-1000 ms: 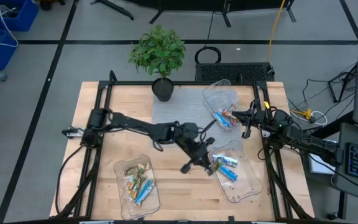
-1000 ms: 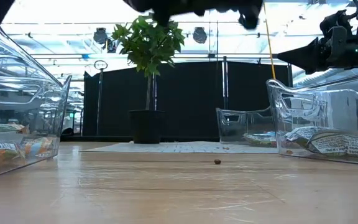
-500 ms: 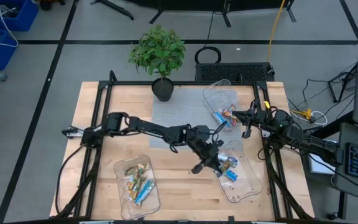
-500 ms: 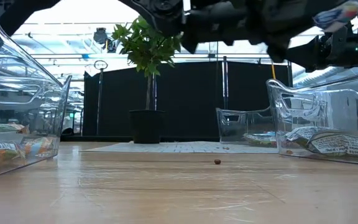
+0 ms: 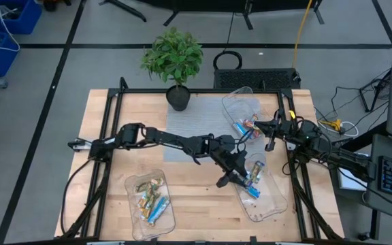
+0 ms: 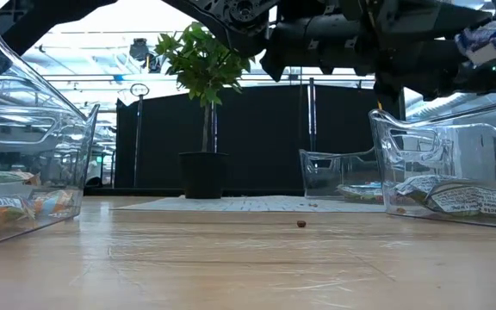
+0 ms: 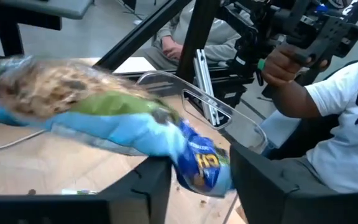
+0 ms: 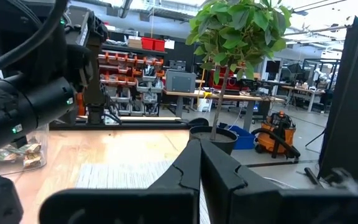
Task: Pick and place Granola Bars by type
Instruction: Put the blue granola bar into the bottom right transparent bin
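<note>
Left gripper (image 7: 194, 180), crinkly blue bar (image 7: 123, 118) between fingers

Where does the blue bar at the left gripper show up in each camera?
High view: blue bar right of centre, over the right front tray.
Low view: upper right corner, above that tray.
Left wrist view: fills the middle, between the fingers.
Right wrist view: not in it.
Shared landmark: plant.

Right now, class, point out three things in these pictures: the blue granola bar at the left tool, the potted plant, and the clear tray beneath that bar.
blue granola bar (image 7: 166, 134): left wrist view, middle of its wrapper.
potted plant (image 5: 173, 54): high view, its leaves.
clear tray (image 5: 272, 197): high view, bare floor of the tray.
</note>
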`<move>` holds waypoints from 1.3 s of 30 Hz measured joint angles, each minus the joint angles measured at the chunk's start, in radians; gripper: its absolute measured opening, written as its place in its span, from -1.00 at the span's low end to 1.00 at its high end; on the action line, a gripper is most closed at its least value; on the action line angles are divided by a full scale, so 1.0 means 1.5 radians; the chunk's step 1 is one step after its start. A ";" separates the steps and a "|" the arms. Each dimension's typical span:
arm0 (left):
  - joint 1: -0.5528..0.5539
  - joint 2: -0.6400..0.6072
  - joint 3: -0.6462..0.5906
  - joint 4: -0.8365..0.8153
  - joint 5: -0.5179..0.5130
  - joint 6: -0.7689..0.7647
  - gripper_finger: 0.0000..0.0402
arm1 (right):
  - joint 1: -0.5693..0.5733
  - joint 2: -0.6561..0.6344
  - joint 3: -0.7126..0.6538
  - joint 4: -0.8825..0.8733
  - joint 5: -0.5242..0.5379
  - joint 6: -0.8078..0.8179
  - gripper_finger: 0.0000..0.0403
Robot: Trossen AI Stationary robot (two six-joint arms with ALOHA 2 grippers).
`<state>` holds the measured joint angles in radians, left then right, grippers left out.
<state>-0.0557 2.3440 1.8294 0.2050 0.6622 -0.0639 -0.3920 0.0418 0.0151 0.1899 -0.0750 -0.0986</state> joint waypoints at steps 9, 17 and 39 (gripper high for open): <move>0.000 -0.001 0.000 -0.014 -0.001 -0.014 0.03 | 0.000 0.000 0.000 0.000 0.000 0.000 -1.00; 0.000 -0.001 0.000 -0.054 -0.006 -0.020 0.04 | 0.000 0.000 0.000 0.000 0.000 0.001 -1.00; -0.012 -0.003 0.000 -0.136 -0.008 -0.025 0.24 | 0.000 0.000 0.000 0.000 0.000 0.000 -1.00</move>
<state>-0.0732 2.3402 1.8290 0.0009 0.6502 -0.1012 -0.3923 0.0418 0.0151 0.1900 -0.0753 -0.0982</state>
